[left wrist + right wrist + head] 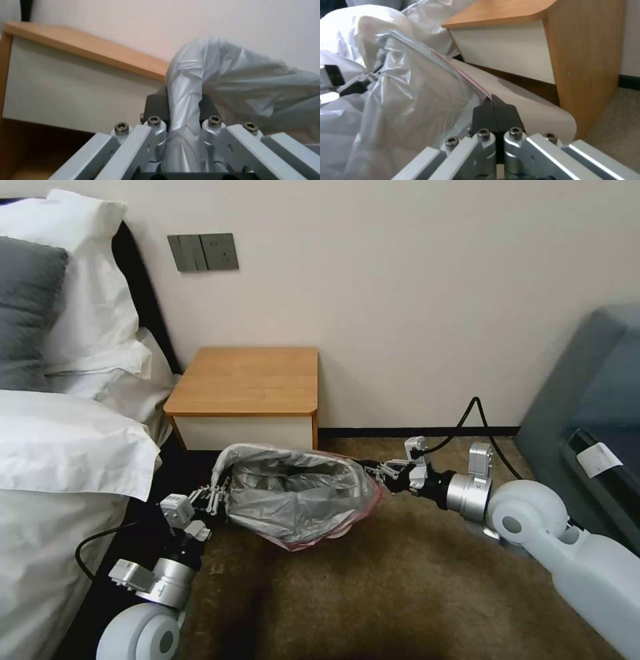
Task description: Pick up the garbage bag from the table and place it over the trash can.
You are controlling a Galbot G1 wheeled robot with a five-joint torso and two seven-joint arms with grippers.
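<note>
Head view: the bag (293, 497) hangs stretched between the two grippers, low over the brown carpet (400, 593) and just in front of the table (247, 380). Its mouth is pulled wide and faces up toward the camera; the grey film is crinkled, with a pink layer showing along the lower and right edges.

The left gripper (217, 497) meets the bag's left edge, near the bed (60, 460). In the left wrist view its jaws are closed on a gathered fold of grey film (183, 107); the fold runs down between the two dark pads (156, 105) and on between the silver linkages, while the rest of the bag billows to one side. The table's top and white drawer front lie behind.

The right gripper (377, 473) meets the bag's right edge, on the side of the grey sofa (587, 400). In the right wrist view its jaws are pressed together on the thin pink-edged rim (466, 80); the rim enters the pads (483, 115) at their tips, and the film spreads away from them toward the far gripper. Beside the pads curves the cream rim of the can (536, 110), which stands at the table's front corner, below the drawer front.

The table top is bare wood.
</note>
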